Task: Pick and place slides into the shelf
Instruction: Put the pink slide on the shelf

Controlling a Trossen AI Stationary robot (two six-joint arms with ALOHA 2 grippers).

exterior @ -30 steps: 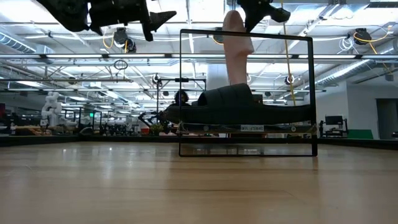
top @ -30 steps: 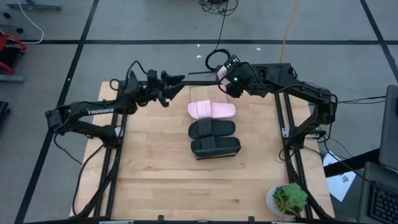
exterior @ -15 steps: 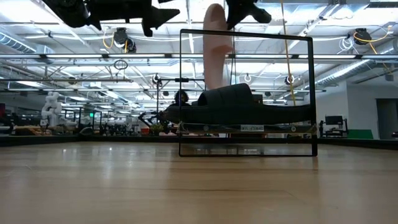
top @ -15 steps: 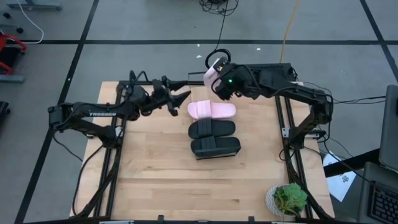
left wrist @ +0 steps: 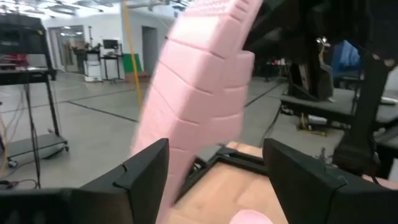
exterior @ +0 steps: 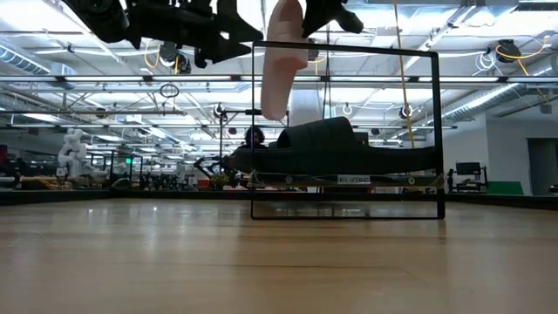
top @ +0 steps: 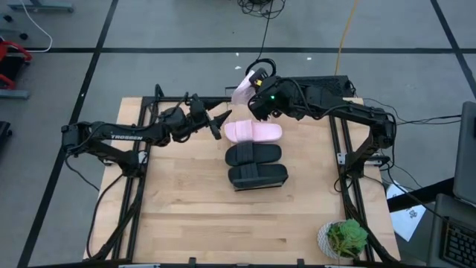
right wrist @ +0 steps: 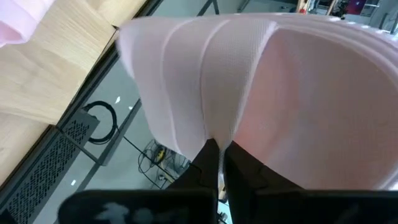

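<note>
pale pink slide (top: 242, 87) pinched in closed right gripper (top: 253, 87), hanging over table's (top: 186, 216) 12 o'clock edge. left gripper (top: 222, 124) spread wide, holding nothing, just at 8 o'clock from it. other pink slide (top: 253, 132) and black pair (top: 255, 164) crowding centre; potted plant (top: 343, 240) at 4 o'clock corner.

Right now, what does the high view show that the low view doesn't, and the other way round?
Only the high view shows the pale pink slide lying flat beside two matte black slides, and a green potted plant. Only the low view shows the thin dark metal frame and the room behind. Both show the right gripper shut on the hanging pale pink slide, with the open left gripper close by.
</note>
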